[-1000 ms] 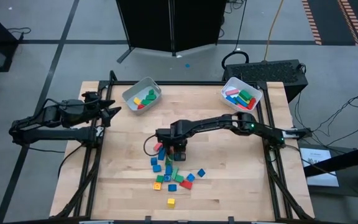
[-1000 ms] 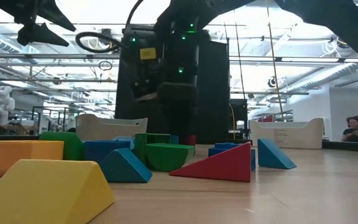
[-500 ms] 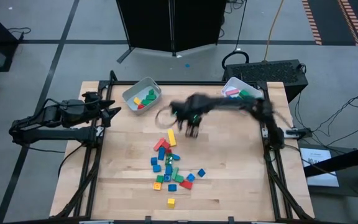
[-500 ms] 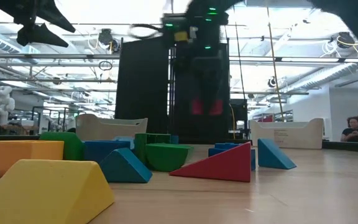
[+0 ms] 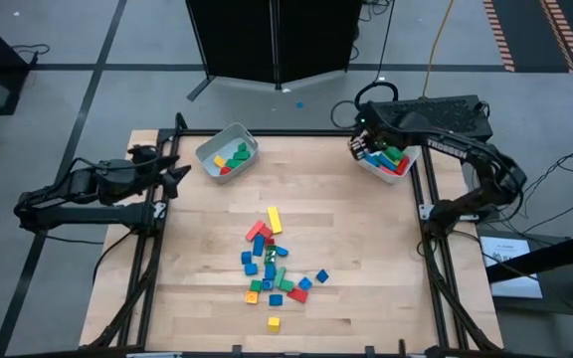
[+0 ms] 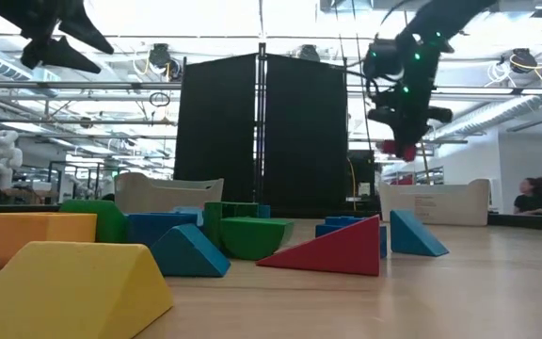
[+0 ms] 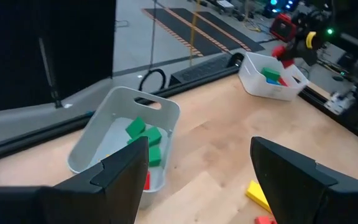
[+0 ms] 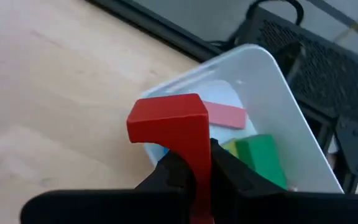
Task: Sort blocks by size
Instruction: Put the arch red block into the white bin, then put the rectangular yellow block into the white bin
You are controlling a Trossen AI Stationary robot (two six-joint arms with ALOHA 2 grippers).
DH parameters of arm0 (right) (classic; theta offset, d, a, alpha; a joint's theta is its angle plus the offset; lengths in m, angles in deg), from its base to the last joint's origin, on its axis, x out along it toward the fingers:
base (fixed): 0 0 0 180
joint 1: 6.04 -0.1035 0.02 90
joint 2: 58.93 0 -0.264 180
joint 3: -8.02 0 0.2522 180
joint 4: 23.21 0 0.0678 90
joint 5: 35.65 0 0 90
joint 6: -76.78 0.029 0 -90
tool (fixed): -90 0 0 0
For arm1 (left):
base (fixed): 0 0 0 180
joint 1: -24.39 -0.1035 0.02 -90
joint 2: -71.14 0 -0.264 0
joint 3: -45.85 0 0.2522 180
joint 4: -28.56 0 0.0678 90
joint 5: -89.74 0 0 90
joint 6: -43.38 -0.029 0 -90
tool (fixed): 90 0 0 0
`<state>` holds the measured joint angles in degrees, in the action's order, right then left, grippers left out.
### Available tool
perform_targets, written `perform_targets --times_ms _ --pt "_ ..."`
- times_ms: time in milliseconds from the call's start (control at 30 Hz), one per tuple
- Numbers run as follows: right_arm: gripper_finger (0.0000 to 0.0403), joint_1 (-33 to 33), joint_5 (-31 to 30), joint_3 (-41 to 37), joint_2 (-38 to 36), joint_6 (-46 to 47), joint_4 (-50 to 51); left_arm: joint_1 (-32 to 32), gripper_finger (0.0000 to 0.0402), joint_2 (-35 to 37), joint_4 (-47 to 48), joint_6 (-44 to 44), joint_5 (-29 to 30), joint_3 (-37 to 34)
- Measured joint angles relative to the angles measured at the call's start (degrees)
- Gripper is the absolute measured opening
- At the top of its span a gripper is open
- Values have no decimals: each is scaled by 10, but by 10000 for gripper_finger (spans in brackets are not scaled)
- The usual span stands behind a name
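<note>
Two white bins sit at the worktop's (image 5: 366, 259) far edge: left bin (image 5: 227, 151) with green, yellow and red blocks, right bin (image 5: 386, 151) with red, green, blue and pink ones. Right hand (image 5: 362, 147) hangs over the right bin's near-left rim, clamped on a red block (image 8: 179, 130). Left hand (image 7: 197, 162) is fingers apart, holding nothing, parked over the worktop's left edge and facing the left bin. Loose blocks (image 5: 275, 268) are piled mid-worktop, well apart from both bins; a yellow bar (image 5: 274, 220) lies at the pile's far side. Nothing stands between pile and bins.
</note>
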<state>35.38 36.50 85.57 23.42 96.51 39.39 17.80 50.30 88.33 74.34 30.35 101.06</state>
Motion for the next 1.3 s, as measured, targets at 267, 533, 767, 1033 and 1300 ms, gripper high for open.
perform_targets --times_ms 267,533,767,1033,1300 --pt "21 73 2 -13 43 -31 -24 0 281 0 0 -2 31 0" --pt "146 79 46 -11 59 -57 -53 0 281 0 0 2 31 0" --pt "254 72 110 17 58 -45 -45 0 281 0 0 3 31 0" --pt "249 -107 281 23 51 10 -222 0 281 0 0 3 31 0" --pt "247 -286 138 23 140 142 -382 0 281 0 0 5 29 0"
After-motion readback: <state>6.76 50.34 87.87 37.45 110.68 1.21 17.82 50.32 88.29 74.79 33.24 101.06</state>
